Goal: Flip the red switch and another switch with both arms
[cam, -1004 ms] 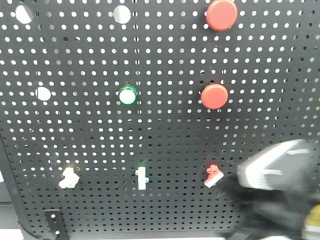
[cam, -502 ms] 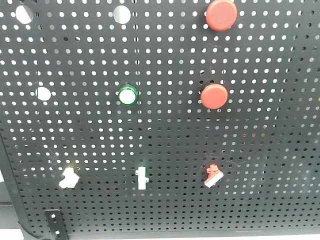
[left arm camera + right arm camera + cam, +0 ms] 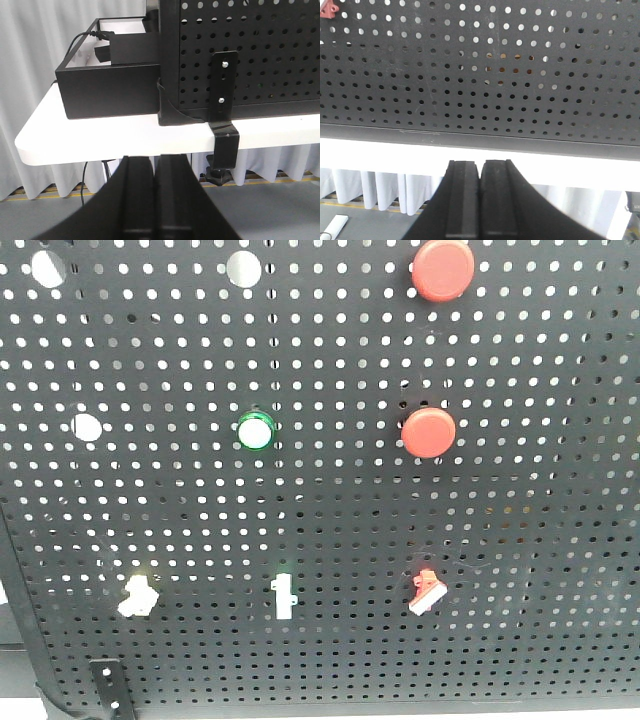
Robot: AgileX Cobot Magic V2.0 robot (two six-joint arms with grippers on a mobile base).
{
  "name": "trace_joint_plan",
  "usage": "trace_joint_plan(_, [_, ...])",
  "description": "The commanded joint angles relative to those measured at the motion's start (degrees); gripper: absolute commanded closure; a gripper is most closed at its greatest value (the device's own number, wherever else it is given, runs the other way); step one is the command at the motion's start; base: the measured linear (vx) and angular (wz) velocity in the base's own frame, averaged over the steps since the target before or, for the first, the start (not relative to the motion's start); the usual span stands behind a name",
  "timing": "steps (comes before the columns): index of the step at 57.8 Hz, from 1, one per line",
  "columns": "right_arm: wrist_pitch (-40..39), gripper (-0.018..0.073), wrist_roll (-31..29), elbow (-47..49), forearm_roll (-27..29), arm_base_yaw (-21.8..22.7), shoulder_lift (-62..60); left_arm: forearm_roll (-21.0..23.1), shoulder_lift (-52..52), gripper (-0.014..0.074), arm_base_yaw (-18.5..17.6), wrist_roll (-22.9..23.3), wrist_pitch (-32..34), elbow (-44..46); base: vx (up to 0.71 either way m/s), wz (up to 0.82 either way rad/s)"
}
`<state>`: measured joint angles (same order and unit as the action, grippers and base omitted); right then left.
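Observation:
The red switch (image 3: 427, 592) sits low on the black pegboard (image 3: 520, 500), right of centre, its white lever pointing down-left. A corner of the red switch (image 3: 327, 8) also shows at the top left of the right wrist view. Another switch (image 3: 138, 596), pale yellow with a whitish lever, is at the same height on the left. Neither arm appears in the front view. My left gripper (image 3: 156, 160) is shut and empty, below the white table's (image 3: 100, 135) edge. Under the pegboard's lower edge, my right gripper (image 3: 480, 162) is shut and empty too.
Two big round red buttons (image 3: 443, 268) (image 3: 429, 432) and a green-ringed button (image 3: 255, 430) sit higher on the board. A slim white toggle (image 3: 284, 596) stands between the two switches. A black clamp bracket (image 3: 223, 120) and a black box (image 3: 110, 90) are at the board's left end.
Two seconds ago a blurred arm with a grey pad filled the front view's bottom right, beside the red switch. It has left that view. The switches look unchanged.

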<state>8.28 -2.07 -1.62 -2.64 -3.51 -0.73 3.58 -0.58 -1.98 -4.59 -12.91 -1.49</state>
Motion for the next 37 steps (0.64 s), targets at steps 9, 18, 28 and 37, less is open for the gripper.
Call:
trace_joint_plan(9, [-4.2, 0.0566, -0.1, -0.5, -0.6, 0.4, 0.5, 0.2, 0.1, 0.0594, 0.1, 0.7, 4.6, -1.1, 0.0, 0.0])
trace_joint_plan(18, [-4.2, 0.0566, -0.1, -0.5, -0.6, 0.4, 0.5, 0.2, 0.1, 0.0594, 0.1, 0.7, 4.6, -1.1, 0.0, 0.0])
trace_joint_plan(28, [-4.2, 0.0566, -0.1, -0.5, -0.6, 0.4, 0.5, 0.2, 0.1, 0.0594, 0.1, 0.7, 4.6, -1.1, 0.0, 0.0])
trace_joint_plan(37, [-4.2, 0.0566, -0.1, -0.5, -0.6, 0.4, 0.5, 0.2, 0.1, 0.0594, 0.1, 0.7, 4.6, -1.1, 0.0, 0.0])
